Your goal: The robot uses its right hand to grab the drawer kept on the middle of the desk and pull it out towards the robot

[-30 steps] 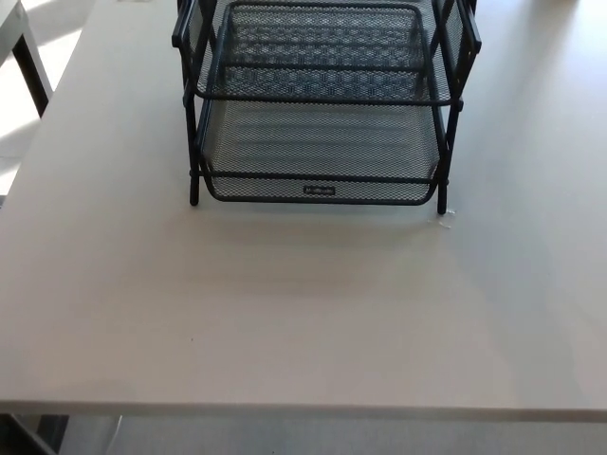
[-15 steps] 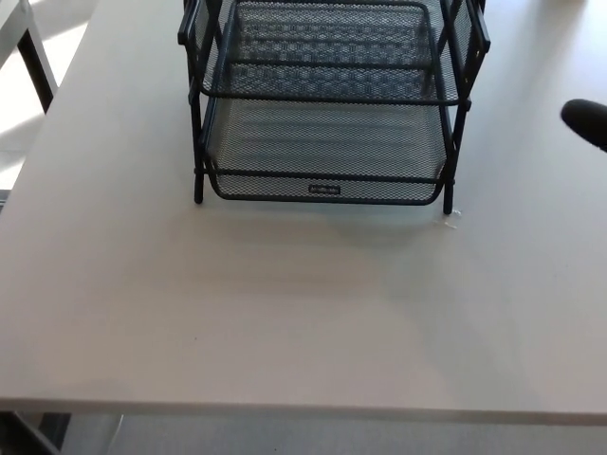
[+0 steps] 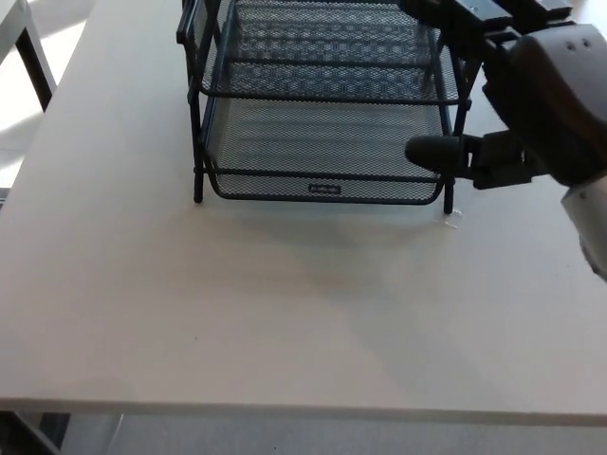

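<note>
A black wire-mesh drawer rack (image 3: 322, 104) stands at the middle of the pale desk (image 3: 237, 303), toward the far side. Its lower mesh drawer (image 3: 322, 185) has a small label on the front rim. My right hand (image 3: 512, 104) comes in from the upper right and hovers at the rack's right front corner. Its fingers are apart: the thumb (image 3: 436, 152) points left over the lower drawer's right end, and other fingers reach over the upper tray. It holds nothing. My left hand does not show.
A small clear scrap (image 3: 452, 216) lies on the desk by the rack's right front foot. A dark table leg (image 3: 33, 57) and bright floor show at the upper left. The desk's near edge (image 3: 303, 412) runs across the bottom.
My right hand has come in from the right edge, moving left and toward the rack's right front corner. The rack stays in place; the view shifted slightly.
</note>
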`<state>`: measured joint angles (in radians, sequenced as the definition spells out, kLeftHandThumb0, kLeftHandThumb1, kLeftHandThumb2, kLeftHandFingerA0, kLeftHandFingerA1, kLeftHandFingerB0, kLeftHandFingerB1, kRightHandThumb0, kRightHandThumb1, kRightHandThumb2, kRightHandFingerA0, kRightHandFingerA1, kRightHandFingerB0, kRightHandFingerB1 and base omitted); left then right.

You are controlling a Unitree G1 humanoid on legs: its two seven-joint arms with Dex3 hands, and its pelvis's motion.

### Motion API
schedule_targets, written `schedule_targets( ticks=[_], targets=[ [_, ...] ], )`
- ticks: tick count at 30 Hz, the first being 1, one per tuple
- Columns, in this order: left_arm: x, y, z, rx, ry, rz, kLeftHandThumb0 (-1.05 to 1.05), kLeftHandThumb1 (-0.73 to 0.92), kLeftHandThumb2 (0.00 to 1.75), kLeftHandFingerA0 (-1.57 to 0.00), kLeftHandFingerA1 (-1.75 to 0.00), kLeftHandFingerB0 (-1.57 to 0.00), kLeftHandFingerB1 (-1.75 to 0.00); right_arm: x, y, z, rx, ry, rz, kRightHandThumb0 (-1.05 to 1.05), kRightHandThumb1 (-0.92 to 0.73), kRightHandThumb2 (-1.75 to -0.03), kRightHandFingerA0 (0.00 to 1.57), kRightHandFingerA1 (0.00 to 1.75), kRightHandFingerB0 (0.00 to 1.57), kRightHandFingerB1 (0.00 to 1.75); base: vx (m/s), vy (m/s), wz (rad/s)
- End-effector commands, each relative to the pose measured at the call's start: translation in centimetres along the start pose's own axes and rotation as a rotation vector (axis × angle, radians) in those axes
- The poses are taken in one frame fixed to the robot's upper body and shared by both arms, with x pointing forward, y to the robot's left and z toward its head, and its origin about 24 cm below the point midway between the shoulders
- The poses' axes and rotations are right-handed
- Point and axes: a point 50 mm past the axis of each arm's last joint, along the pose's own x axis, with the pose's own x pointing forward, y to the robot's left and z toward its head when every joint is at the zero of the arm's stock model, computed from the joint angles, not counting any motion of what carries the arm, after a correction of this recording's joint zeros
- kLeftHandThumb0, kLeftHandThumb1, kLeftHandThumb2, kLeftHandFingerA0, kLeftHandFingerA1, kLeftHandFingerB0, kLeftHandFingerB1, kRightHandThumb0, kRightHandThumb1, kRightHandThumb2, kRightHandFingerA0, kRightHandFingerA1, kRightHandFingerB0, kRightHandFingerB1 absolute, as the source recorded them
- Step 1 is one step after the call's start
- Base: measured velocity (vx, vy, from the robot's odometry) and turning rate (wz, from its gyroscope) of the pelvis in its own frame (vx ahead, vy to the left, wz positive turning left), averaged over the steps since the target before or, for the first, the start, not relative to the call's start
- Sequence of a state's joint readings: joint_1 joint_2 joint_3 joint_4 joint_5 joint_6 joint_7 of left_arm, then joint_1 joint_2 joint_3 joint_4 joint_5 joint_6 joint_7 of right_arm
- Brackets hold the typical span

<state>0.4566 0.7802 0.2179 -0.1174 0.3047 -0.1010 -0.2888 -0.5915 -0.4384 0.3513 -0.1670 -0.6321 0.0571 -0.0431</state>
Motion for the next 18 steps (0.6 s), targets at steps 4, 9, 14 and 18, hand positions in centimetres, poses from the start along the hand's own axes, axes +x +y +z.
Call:
schedule_targets(
  ticks=[4, 9, 14, 18],
  targets=[
    [0.2, 0.4, 0.1, 0.016, -0.003, -0.003, -0.32, 0.60, 0.58, -0.77, -0.82, -0.73, -0.53, 2.0, 1.7, 1.1, -0.057, -0.065, 0.036, -0.42, -0.24, -0.93, 0.01, 0.53, 0.00, 0.51, 0.00, 0.000, 0.00],
    [0.2, 0.4, 0.2, 0.027, 0.000, -0.018, -0.33, 0.61, 0.58, -0.75, -0.82, -0.72, -0.54, 2.8, 3.3, 1.6, -0.070, -0.079, 0.027, -0.89, -0.63, -0.60, 0.10, 0.51, 0.14, 0.36, 0.00, 0.000, 0.00],
    [0.2, 0.2, 0.1, 0.017, -0.007, -0.010, -0.32, 0.60, 0.58, -0.76, -0.81, -0.73, -0.53, 3.3, 4.1, 1.7, -0.134, -0.067, 0.034, -0.41, -0.22, -0.91, 0.01, 0.54, 0.00, 0.51, 0.00, 0.000, 0.00],
    [0.1, 0.2, 0.2, 0.026, -0.012, -0.009, -0.33, 0.60, 0.58, -0.77, -0.84, -0.73, -0.54, 3.7, 4.6, 1.4, -0.171, -0.055, 0.011, -0.41, -0.23, -0.90, 0.00, 0.53, 0.00, 0.52, 0.00, 0.000, 0.00]
  ],
)
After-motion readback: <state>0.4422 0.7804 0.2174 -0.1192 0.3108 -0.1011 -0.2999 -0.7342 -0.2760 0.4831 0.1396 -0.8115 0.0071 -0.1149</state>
